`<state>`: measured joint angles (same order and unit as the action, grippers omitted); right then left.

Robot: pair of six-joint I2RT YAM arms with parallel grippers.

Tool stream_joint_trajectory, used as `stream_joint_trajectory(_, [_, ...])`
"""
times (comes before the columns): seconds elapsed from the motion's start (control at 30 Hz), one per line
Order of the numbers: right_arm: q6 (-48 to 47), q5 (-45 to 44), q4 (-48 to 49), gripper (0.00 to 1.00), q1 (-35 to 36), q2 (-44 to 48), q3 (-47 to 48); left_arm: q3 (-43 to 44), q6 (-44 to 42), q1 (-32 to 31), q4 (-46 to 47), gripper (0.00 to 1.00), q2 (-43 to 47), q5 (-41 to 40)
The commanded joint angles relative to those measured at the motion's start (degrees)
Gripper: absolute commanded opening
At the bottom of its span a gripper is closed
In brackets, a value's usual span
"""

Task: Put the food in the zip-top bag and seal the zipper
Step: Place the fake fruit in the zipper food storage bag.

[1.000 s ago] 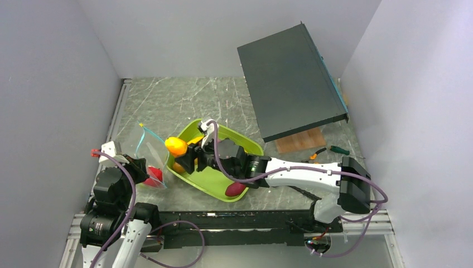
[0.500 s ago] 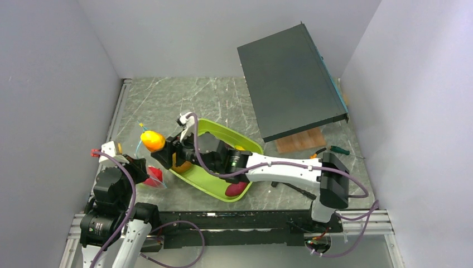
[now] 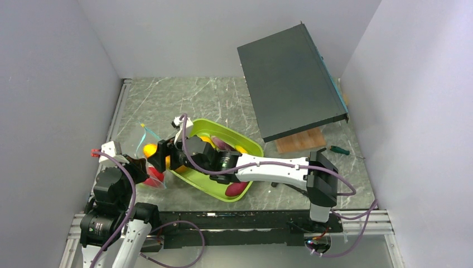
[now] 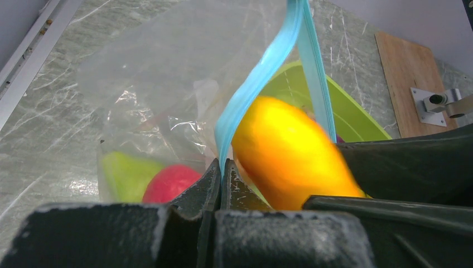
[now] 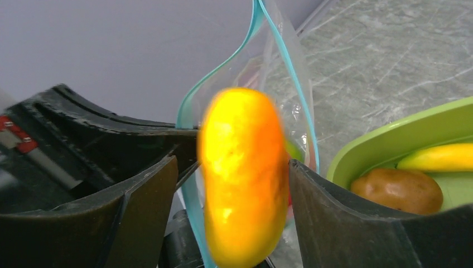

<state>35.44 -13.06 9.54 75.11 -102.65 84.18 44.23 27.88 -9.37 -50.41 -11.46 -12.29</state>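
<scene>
The clear zip-top bag [image 3: 144, 144] stands open at the left of the lime-green tray [image 3: 248, 146]. My left gripper [image 4: 221, 167] is shut on the bag's blue zipper [image 4: 262, 78] and holds the mouth up. A red apple [image 4: 170, 181] and a green pear [image 4: 125, 173] lie inside the bag. My right gripper [image 5: 231, 184] is at the bag's mouth with an orange-yellow piece [image 5: 242, 173] between its fingers. The piece is blurred. It touches the right finger and stands apart from the left one, so the jaws are open. A brown piece [image 5: 399, 190] and a banana [image 5: 440, 157] lie in the tray.
A magenta piece [image 3: 235, 190] lies at the tray's near end. A large dark panel [image 3: 290, 81] leans at the back right over a wooden board [image 3: 301, 140]. A green-handled tool [image 3: 337, 149] lies by the right wall. Grey walls close in the left and right sides.
My right arm has carried the orange-yellow piece left from over the tray to the bag's mouth. Its jaws have opened off the piece. My left gripper has not moved.
</scene>
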Motion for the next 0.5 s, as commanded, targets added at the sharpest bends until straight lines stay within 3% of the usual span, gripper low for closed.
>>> stream_joint_trajectory(0.0, [1.1,-2.7,-1.2,0.77,0.3,-0.8,3.3,0.2,-0.4,-0.2,2.4,0.00,0.6,0.2])
stream_joint_trajectory(0.47, [-2.3,-3.5,-0.4,0.81,0.4,1.6,1.9,0.2,-0.4,-0.2,2.4,0.00,0.5,0.3])
